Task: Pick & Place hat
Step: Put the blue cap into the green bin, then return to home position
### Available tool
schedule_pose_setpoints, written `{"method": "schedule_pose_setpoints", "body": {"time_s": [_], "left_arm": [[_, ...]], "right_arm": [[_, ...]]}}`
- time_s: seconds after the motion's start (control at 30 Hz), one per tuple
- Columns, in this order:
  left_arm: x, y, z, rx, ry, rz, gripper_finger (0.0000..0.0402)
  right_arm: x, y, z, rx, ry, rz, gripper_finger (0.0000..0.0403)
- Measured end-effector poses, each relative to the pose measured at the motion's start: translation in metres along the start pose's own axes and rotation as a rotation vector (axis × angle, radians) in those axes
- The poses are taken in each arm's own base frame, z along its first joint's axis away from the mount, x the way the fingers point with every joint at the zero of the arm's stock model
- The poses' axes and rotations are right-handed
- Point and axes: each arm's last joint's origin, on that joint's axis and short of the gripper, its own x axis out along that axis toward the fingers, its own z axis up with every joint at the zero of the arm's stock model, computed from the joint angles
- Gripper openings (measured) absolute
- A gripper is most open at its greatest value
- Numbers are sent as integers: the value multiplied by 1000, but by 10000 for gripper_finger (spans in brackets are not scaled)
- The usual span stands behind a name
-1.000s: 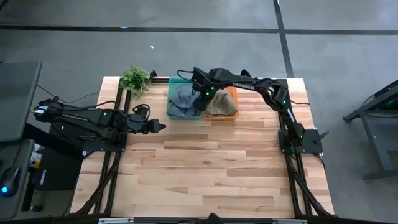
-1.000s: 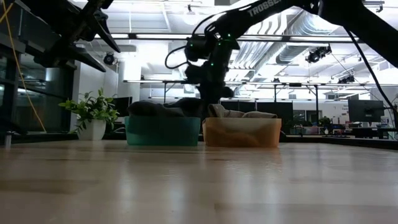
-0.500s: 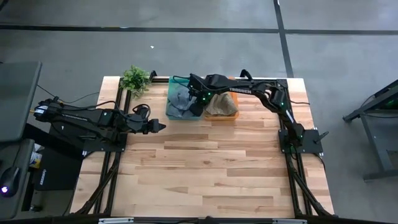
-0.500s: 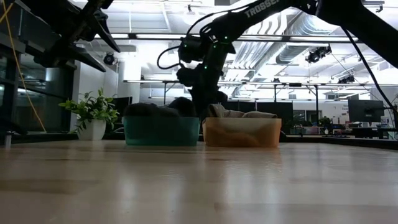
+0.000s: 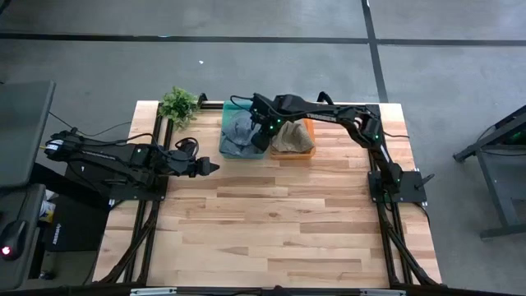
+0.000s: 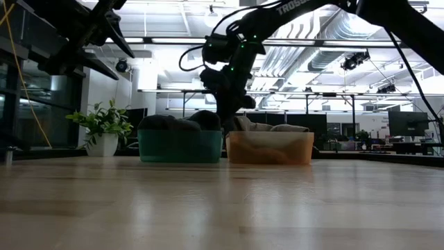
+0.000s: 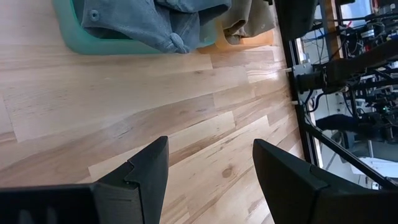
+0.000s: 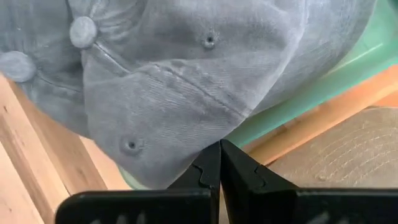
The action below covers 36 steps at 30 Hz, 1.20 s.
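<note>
Several grey hats [image 5: 239, 131] fill a green bin [image 5: 223, 151] at the table's far edge, and one [image 8: 186, 81] spills over the bin's rim [image 8: 298, 99]. Beside it, an orange bin [image 5: 308, 123] holds a tan hat [image 5: 292, 138]. My right gripper [image 5: 260, 138] reaches down between the two bins, shut on the grey hat's edge. My left gripper [image 5: 212, 167] hovers open above the table's left part, with nothing between its fingers [image 7: 149, 168]. My right gripper pinches the lower edge of the grey hat's crown [image 8: 208, 140] between its two fingertips [image 8: 205, 165]. It slants down from the table's right. The cloth draws to a point at the tips. The rest of the hat lies on the bin and the other hats.
A small potted plant [image 5: 178, 105] stands at the far left corner, left of the green bin. The near half of the wooden table [image 5: 279, 230] is bare planks. In the low view the two bins [image 6: 180, 147] [image 6: 269, 148] stand side by side.
My right gripper has shifted a little toward the table's left over the green bin's right end and stayed shut. A hump of grey hat beside it now stands higher above the bin's rim than a second ago.
</note>
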Motion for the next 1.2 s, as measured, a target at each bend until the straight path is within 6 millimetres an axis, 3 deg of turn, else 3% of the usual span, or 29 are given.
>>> {"method": "schedule_pose_setpoints", "body": {"time_s": [0.2, 0.3, 0.53, 0.7, 0.8, 0.9, 1.2], "left_arm": [[0, 0, 0, 0, 0, 0, 211], [0, 0, 0, 0, -2, 1, 211], [-1, 1, 2, 41, -55, 10, 211], [-14, 0, 9, 80, -116, -48, 211], [-21, 4, 11, 97, -141, -86, 211], [-22, 15, 10, 93, -164, -177, 211], [2, 69, -8, -88, -236, -616, 211]], "right_arm": [[-12, 0, -3, -2, 8, -36, 0], [-30, 0, -3, -19, -16, -58, 0], [-94, 9, -10, -147, -114, -55, 0], [-139, 19, -23, -231, -206, -2, 0], [-154, 18, -41, -262, -285, 91, 0], [-163, 13, -72, -248, -362, 123, 0], [-171, -9, -178, -109, -677, 254, 0]]}}
